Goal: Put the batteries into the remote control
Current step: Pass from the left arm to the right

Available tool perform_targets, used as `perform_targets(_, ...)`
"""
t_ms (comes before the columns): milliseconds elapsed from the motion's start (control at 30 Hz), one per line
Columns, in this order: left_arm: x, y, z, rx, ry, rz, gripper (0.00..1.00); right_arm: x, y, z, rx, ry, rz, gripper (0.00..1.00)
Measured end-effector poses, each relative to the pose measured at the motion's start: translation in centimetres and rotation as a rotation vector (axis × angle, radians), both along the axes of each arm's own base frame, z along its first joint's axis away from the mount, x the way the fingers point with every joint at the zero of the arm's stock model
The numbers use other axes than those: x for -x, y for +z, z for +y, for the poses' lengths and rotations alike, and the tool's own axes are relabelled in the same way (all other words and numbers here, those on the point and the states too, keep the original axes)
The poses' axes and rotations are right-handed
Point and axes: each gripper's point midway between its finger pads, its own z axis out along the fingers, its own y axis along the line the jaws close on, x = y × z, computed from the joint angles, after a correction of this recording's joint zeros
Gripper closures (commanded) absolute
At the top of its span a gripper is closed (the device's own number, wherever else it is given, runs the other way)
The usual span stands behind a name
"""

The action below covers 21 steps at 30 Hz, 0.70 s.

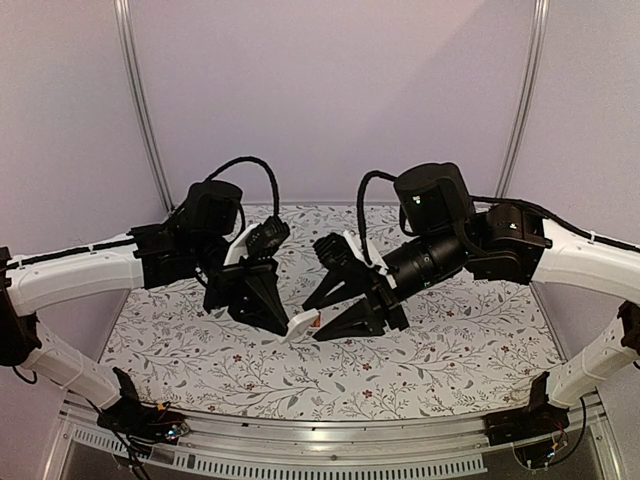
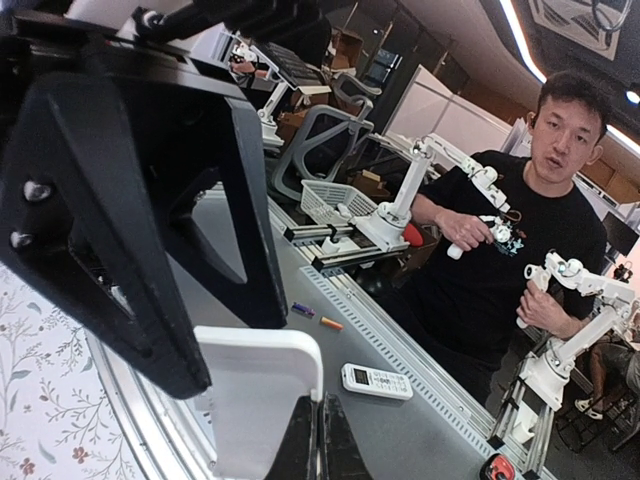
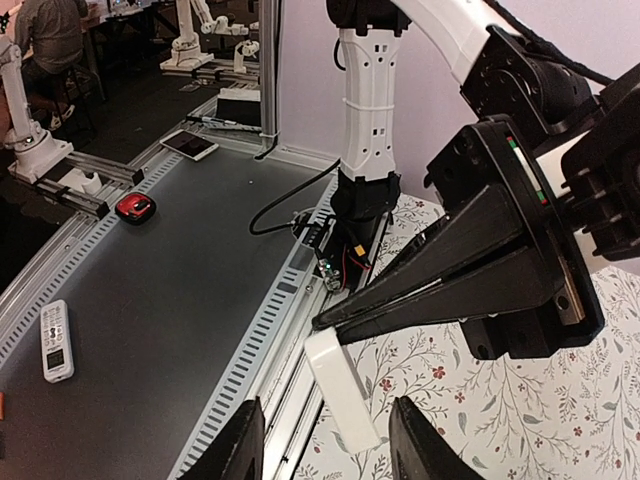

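The left pincer (image 2: 320, 445) sits nearest, at the bottom of its own wrist view. Its fingers (image 2: 298, 440) are pressed together on the lower edge of the remote (image 2: 262, 395), which stands up from them as a white rounded slab. From above, that arm reaches from 9 o'clock and holds the remote in the air over the middle of the floral surface (image 1: 450, 350), its free end toward 2 o'clock. The right pincer (image 1: 312, 320) reaches from 3 o'clock and meets it tip to tip. Its fingers (image 3: 245, 440) stand apart with the remote's free end between them, touching neither as far as shows. A speck of orange, a battery (image 1: 316, 321), shows at 3 o'clock of the remote's end, between the right fingertips. Whether it is gripped, lies in the remote or rests below cannot be told.
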Motion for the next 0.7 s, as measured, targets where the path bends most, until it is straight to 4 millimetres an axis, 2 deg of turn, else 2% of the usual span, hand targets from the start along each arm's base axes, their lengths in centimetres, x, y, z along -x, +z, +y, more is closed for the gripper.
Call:
perform_targets(500, 0.07, -0.18, -0.24, -0.01, -0.019, 0.016, 1.0, 0.2, 0.21, 0.32, -0.004, 0.012, 0.016, 0.87)
perform_targets(700, -0.08, -0.25, -0.41, -0.013, -0.01, 0.012, 0.7, 0.61, 0.12, 0.34, 0.004, 0.024, 0.037, 0.98)
